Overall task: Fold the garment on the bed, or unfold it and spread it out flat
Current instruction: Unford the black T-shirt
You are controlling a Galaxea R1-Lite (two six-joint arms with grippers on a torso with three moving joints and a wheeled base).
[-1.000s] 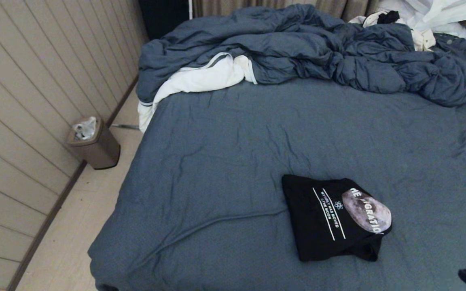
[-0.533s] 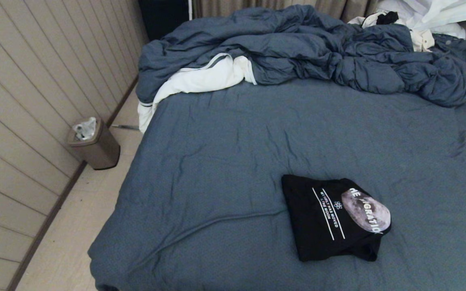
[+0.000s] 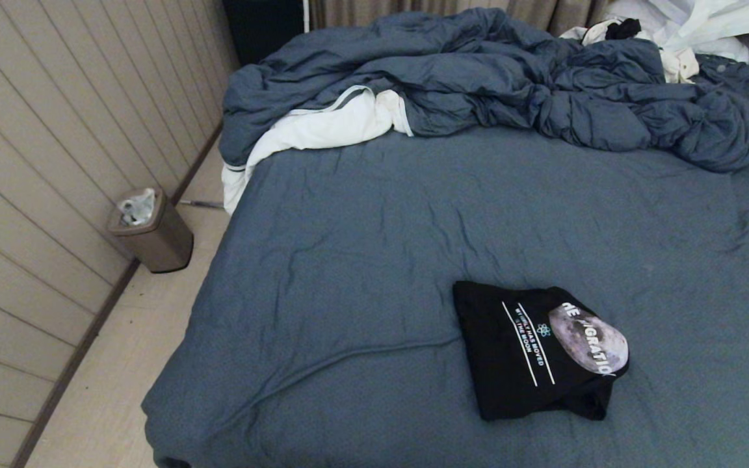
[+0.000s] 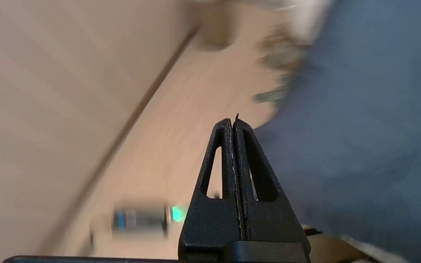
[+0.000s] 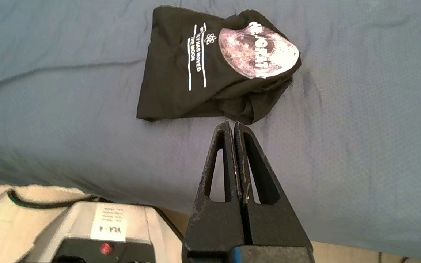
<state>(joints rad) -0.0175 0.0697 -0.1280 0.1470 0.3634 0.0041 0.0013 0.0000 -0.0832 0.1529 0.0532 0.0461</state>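
Beige panelled wall (image 3: 43,162), pale floor (image 3: 114,364), brown bin (image 3: 153,234).

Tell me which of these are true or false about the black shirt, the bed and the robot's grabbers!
1. The black T-shirt lies folded on the bed. True.
2. The right gripper is pinching the shirt. False: it is shut on nothing, short of the shirt.
3. The moon print faces up. True.
4. The duvet covers the shirt. False: it is bunched at the far end, apart from the shirt.
5. The left gripper is wide open. False: it is shut and holds nothing.
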